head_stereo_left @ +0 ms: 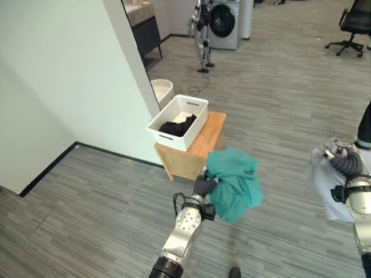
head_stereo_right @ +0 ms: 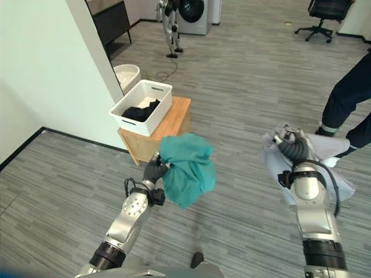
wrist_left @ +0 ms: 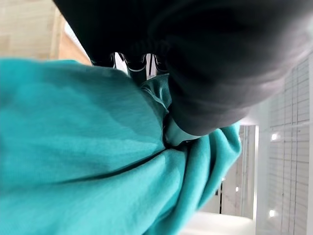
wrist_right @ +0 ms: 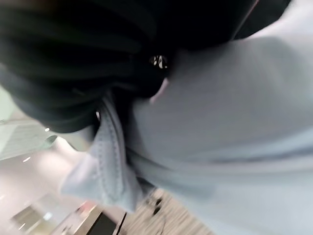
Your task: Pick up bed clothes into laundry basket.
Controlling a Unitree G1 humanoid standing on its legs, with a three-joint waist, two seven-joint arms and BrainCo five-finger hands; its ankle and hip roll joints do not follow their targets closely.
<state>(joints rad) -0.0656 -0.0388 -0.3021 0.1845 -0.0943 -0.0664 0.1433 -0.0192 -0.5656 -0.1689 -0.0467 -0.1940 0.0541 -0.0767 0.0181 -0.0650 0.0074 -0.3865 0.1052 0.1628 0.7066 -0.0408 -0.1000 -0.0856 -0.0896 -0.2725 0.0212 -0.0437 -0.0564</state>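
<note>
Your left arm reaches forward and up from the lower left, its left robot hand (head_stereo_right: 155, 170) raised with the dark cover toward the camera and fingers curled tight round a bunch of teal cloth (head_stereo_right: 188, 167). Your right arm stands nearly upright at the right side, forearm vertical, and its right robot hand (head_stereo_right: 291, 147) is closed on a pale grey cloth (head_stereo_right: 324, 168).
</note>
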